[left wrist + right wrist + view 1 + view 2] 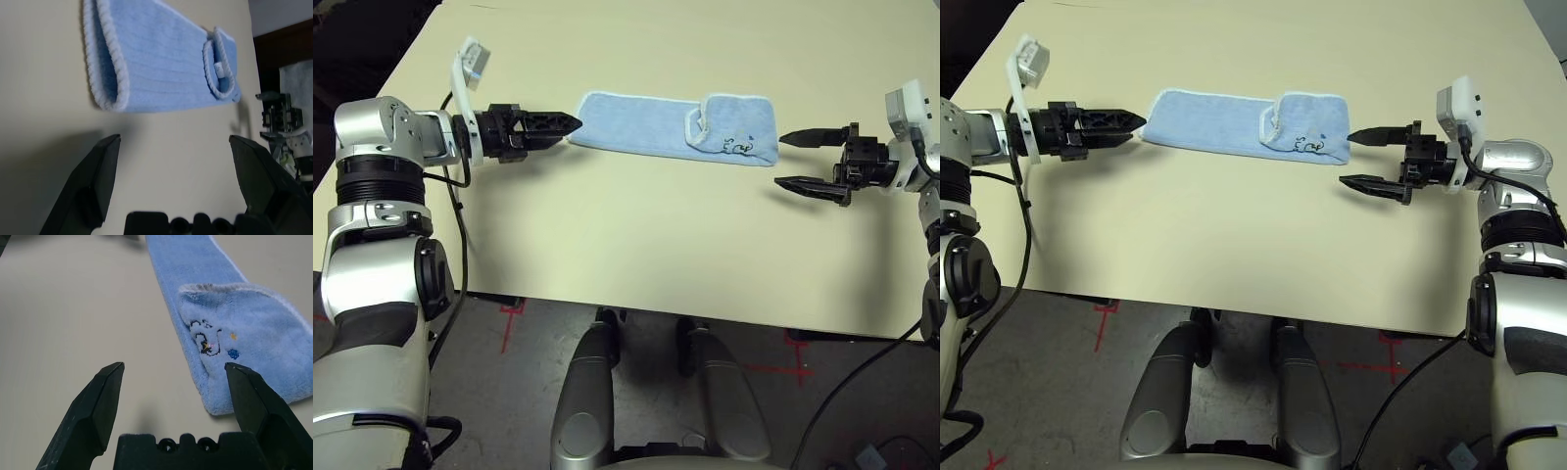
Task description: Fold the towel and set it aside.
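1. The towel (675,127), light blue with a white hem, lies folded into a long narrow strip on the pale counter (636,245), between my two arms.
2. One end of the strip is doubled back over itself; small black marks show on that flap, at the end toward my right arm.
3. My left gripper (570,123) points level along the counter at the plain end of the towel, its tips just beside the hem. From the left wrist camera I see the fingers (100,166) spread wide, nothing between them, the folded edge of the towel lying just beyond them.
4. My right gripper (793,162) faces the flap end from the opposite side, near the towel but apart from it. Its fingers (98,401) stand wide apart and empty.
5. Both silver forearms reach in from the sides of the counter, aimed toward each other across the towel.
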